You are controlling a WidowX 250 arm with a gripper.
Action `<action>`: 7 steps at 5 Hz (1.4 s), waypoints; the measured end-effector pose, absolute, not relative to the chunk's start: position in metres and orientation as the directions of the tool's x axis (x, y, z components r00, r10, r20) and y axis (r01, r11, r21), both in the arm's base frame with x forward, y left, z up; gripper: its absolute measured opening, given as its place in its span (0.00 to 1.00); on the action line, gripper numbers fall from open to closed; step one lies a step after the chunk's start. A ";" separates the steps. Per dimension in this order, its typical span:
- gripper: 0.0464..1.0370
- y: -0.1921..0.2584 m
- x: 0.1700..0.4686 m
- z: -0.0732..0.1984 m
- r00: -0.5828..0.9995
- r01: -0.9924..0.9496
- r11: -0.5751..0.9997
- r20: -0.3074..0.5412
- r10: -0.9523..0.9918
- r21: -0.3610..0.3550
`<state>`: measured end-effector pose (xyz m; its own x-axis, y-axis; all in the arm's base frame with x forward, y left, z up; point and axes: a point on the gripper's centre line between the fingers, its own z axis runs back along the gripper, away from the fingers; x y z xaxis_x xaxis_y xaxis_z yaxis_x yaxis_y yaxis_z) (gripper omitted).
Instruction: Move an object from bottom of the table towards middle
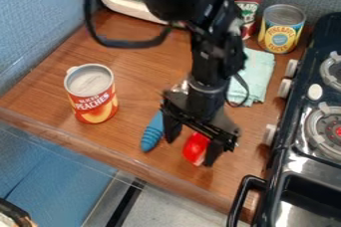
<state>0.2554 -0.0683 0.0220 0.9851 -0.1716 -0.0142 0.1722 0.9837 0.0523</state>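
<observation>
A: Your end effector (192, 145): fingers well apart, red object (194, 148) between them, no grip seen. Close off-centre, you may shove it away.
B: Just beside, blue handle (152, 132); sweep sideways, you'd snag it. Farther, peach can (92, 96): swinging wide risks toppling.

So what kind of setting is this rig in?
Looks like a toy kitchen mock-up, probably in a lab: a black stove with burners beside a wood-look tabletop, food cans such as the peaches can, and a folded cloth at the stove's side.
</observation>
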 end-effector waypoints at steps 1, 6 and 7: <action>0.96 -0.072 0.254 0.018 0.984 0.178 0.982 -0.020 -0.177 0.067; 0.53 -0.003 0.316 0.067 0.996 -0.038 0.999 0.078 0.036 0.031; 0.53 0.028 0.335 0.069 0.990 -0.100 0.994 0.099 0.097 0.033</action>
<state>0.3350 0.0283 0.0687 0.9903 0.0967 0.0995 -0.1004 0.9944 0.0325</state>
